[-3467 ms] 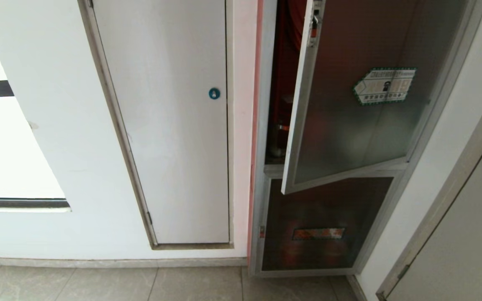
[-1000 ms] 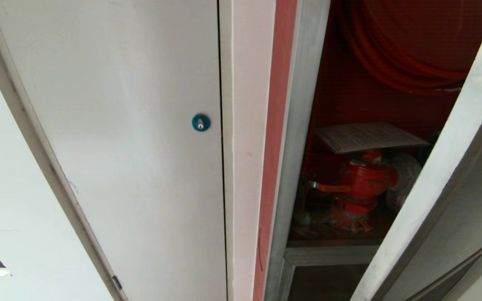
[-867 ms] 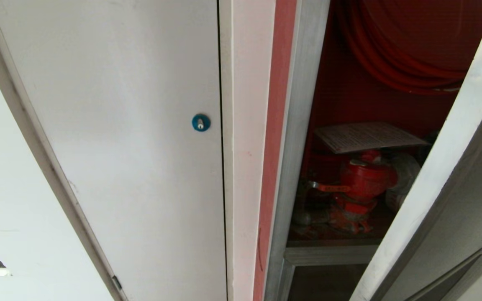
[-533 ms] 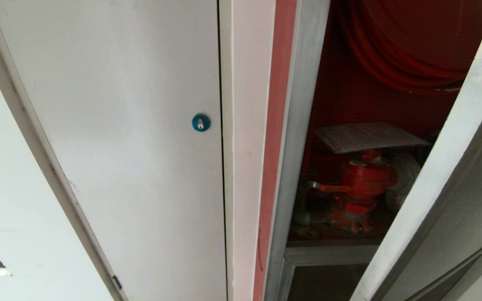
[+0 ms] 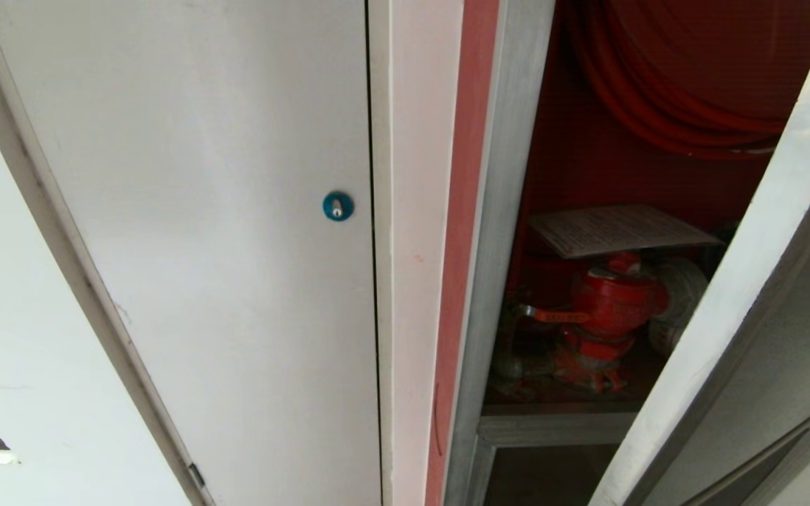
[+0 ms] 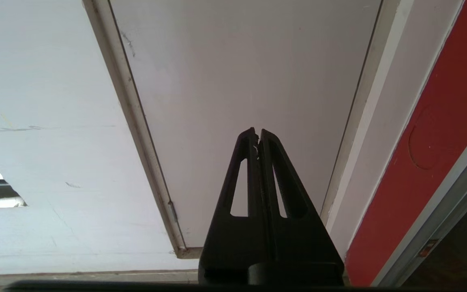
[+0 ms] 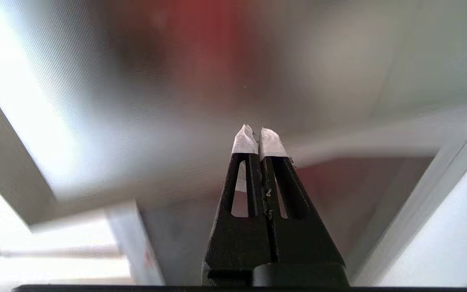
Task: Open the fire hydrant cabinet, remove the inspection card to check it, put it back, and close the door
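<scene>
Plain white door (image 5: 222,232) with a round blue lock (image 5: 337,206) filling the left of the head view, shut flush in its frame; pale wall strip and a red band (image 5: 463,232) just beside it. Right of that, the fire hydrant cabinet (image 5: 500,211) standing open, red inside, with the coiled red hose (image 5: 665,91) high up and the red valve (image 5: 605,309) low down by a white coupling (image 5: 679,295). Inspection card (image 5: 619,228) lying flat on top of the valve, tilted slightly, inside the cabinet. Door (image 5: 749,281) swung outward, its silver frame edge slanting across the right side and hiding part of the opening; a wide gap between that edge and the cabinet's left post for reaching in. Left gripper (image 6: 257,138) pressed closed and empty, facing the white door's lower part near its hinge side. Right gripper (image 7: 258,140) likewise closed with white-taped tips together, holding nothing, pointed at the tinted glass near the door's lower frame corner. Against three and a half seconds back, a much closer view of the cabinet, with valve and card now plain; over the last second, nothing shifted in the head view.
</scene>
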Motion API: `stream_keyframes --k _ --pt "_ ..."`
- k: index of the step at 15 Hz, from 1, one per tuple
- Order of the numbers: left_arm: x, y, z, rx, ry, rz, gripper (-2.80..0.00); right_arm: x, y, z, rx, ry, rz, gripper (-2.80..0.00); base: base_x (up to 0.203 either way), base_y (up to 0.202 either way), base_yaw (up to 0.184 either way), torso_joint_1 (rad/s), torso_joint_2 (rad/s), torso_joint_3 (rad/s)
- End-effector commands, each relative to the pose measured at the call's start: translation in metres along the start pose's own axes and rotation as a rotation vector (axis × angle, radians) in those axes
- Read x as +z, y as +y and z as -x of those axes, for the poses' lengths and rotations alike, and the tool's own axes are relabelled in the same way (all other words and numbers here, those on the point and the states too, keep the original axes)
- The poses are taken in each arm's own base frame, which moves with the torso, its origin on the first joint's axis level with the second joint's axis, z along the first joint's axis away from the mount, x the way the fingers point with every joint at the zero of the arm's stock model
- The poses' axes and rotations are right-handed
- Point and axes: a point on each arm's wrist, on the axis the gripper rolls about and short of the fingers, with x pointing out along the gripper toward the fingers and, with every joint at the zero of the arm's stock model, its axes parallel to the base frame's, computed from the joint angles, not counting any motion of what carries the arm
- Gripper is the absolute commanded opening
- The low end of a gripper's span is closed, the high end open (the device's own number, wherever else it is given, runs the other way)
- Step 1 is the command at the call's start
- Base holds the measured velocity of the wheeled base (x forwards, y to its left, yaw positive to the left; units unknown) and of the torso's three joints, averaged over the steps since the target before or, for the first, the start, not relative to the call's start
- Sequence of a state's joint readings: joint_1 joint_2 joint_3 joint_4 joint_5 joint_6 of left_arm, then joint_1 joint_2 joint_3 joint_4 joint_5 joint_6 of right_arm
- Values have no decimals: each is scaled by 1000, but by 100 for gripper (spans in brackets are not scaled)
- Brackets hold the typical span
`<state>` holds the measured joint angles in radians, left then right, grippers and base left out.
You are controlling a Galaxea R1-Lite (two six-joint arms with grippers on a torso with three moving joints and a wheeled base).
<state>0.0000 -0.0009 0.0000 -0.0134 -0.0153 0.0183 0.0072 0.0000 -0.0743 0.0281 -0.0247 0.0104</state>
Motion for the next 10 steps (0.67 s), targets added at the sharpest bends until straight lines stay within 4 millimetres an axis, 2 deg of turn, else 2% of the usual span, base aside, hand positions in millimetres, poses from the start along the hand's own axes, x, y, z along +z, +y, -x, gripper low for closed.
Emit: stream_keyframes --k 1,3,6,8,10 --pt "-2 0 0 0 5 0 -280 33 0 10 3 -46 -10 -280 0 0 0 0 0 0" --pt "-2 0 0 0 5 0 -280 66 2 14 74 -37 -15 -280 0 0 0 0 0 0" --pt "-2 0 0 0 5 0 -280 106 7 4 272 68 -26 -280 0 0 0 0 0 0" --pt "-2 0 0 0 5 0 -280 125 12 -6 505 148 -51 -280 0 0 0 0 0 0" --pt "-2 0 0 0 5 0 -280 134 17 -15 767 204 -88 -280 0 0 0 0 0 0"
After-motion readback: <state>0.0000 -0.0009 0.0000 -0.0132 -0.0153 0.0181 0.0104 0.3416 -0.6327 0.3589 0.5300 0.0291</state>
